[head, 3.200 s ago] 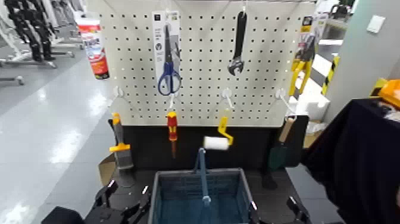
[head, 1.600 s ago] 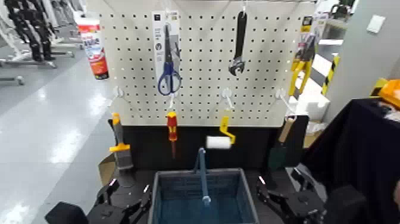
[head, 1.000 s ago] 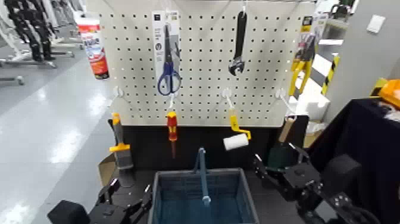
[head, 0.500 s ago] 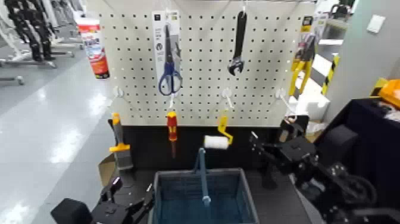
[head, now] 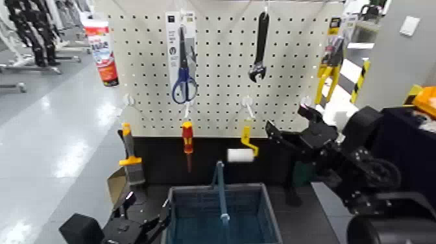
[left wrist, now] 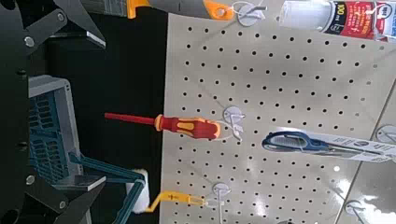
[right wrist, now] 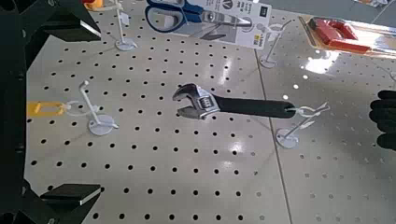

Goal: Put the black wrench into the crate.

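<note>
A: Where's the wrench?
B: The long, slim black metal adjustable wrench (head: pixel 261 44) hangs from a hook near the top edge of the pale perforated pegboard (head: pixel 224 71), right of its middle. Its silvery jaw end points down.

A: And the grippers?
B: The black right gripper (head: pixel 290 121) is in front of the board's lower edge, toward the lower right corner, below the wrench and apart from it. Its fingers are wide apart with nothing between them. The black left gripper (head: pixel 150 202) is low, beside the crate's left side; its fingers are spread too, and empty.

A: Which crate do you mean?
B: The rectangular blue-grey plastic crate (head: pixel 266 211) with mesh-like walls and a blue handle bar raised over it. It sits on the black bench (head: pixel 298 217), below the board's lower edge. The wrench is outside it, up on the hook.

A: What hangs around the wrench?
B: To its left, on the same board, there's a pair of blue-handled scissors (head: pixel 184 83) on a white card. Along the lower edge hang a red-and-yellow screwdriver (head: pixel 188 139), left of the middle, and a yellow-handled paint roller (head: pixel 241 154) with a white sleeve, below the wrench.

A: Anything by the lower left corner?
B: An orange-handled tool (head: pixel 132 158) with a broad grey end, hanging upright.
</note>
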`<act>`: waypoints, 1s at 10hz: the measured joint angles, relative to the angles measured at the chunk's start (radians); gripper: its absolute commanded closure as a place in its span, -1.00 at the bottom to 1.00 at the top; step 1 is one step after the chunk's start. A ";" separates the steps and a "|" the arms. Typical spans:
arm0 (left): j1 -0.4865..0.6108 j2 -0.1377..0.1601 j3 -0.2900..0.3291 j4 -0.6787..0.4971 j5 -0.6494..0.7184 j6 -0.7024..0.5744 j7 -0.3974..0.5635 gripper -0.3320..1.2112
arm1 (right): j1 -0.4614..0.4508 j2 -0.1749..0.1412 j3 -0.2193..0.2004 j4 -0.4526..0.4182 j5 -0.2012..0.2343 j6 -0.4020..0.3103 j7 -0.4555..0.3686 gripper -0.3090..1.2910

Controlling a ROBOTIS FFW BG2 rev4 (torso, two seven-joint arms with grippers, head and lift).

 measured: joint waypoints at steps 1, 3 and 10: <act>-0.004 0.000 -0.001 0.003 0.000 0.001 -0.004 -0.22 | -0.030 -0.003 0.006 0.012 -0.007 0.003 0.005 -0.43; -0.009 0.000 -0.006 0.007 0.000 0.003 -0.005 -0.23 | -0.090 -0.008 0.016 0.031 -0.024 0.012 0.013 -0.43; -0.027 0.006 -0.019 0.014 0.001 0.009 -0.012 -0.23 | -0.307 0.006 0.069 0.189 -0.090 -0.017 0.087 -0.42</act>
